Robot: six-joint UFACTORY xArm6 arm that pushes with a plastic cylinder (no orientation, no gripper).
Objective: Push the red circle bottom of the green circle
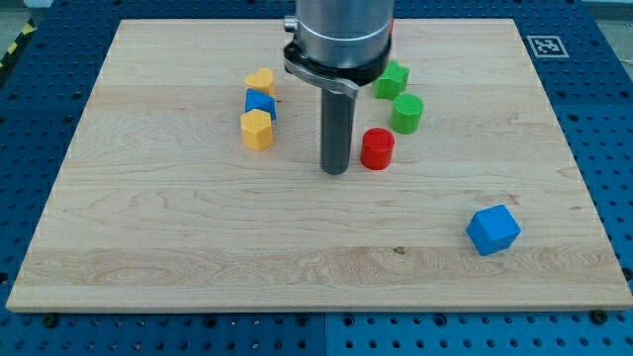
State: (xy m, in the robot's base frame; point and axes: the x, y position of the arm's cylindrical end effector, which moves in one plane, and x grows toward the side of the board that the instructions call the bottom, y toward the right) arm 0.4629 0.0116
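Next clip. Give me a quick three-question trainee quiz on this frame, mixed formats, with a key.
1. True or false: the red circle lies toward the view's bottom from the green circle.
2. My tip stands on which side of the red circle? A) view's left B) view's right C) view's top
3. Fill in: the block alone near the view's bottom right, the ____ cube, is far from the rest.

Key: 1 true; 2 A; 3 blue.
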